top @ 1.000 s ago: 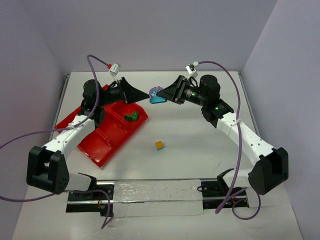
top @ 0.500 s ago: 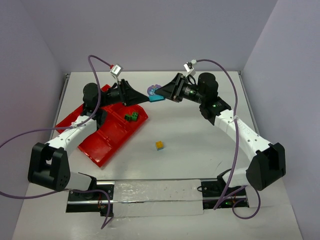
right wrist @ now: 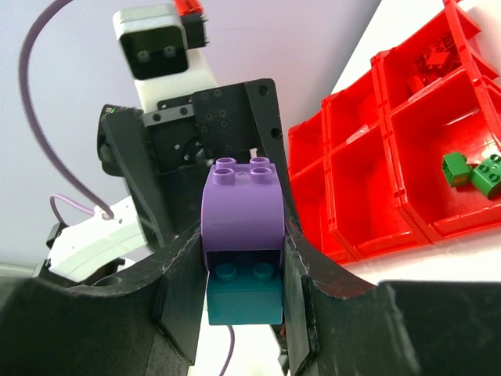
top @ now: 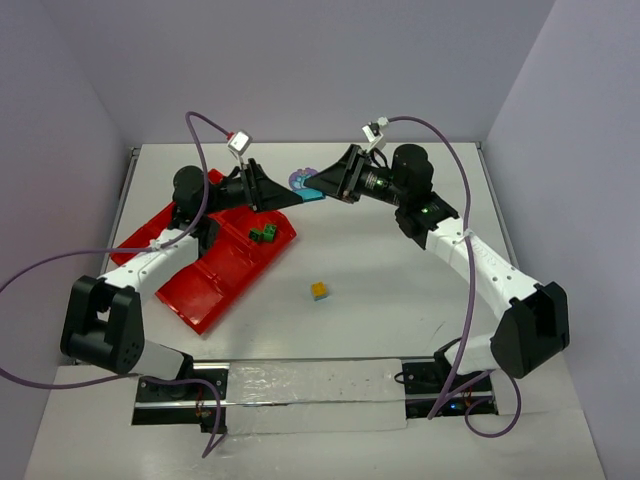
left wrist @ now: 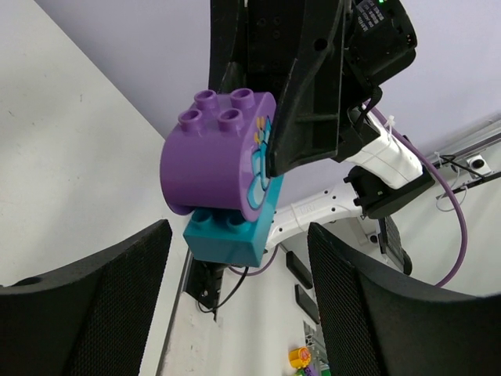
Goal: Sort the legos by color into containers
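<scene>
A purple arched lego (right wrist: pixel 243 207) is stacked on a teal lego (right wrist: pixel 244 294), and my right gripper (right wrist: pixel 244 266) is shut on the pair, holding it in the air (top: pixel 305 184) beyond the tray's far corner. My left gripper (left wrist: pixel 235 298) faces it, open. The teal lego (left wrist: pixel 231 235) sits between its fingertips (left wrist: pixel 117 266) with a gap on each side, and the purple one (left wrist: pixel 223 157) is above. The containers are compartments of a red tray (top: pixel 205 275). Two green legos (top: pixel 263 233) lie in one, a red lego (right wrist: pixel 434 56) in another. A yellow-and-green cube (top: pixel 319 290) rests on the table.
The tray lies slanted on the table's left half, under the left arm. Purple cables (top: pixel 195 150) loop above both arms. A clear strip with the arm bases (top: pixel 310 395) runs along the near edge. Walls close in the back and sides.
The right gripper has carried the purple-and-teal pair a little to the left. The left gripper has come to meet it, its fingers now either side of the teal lego.
</scene>
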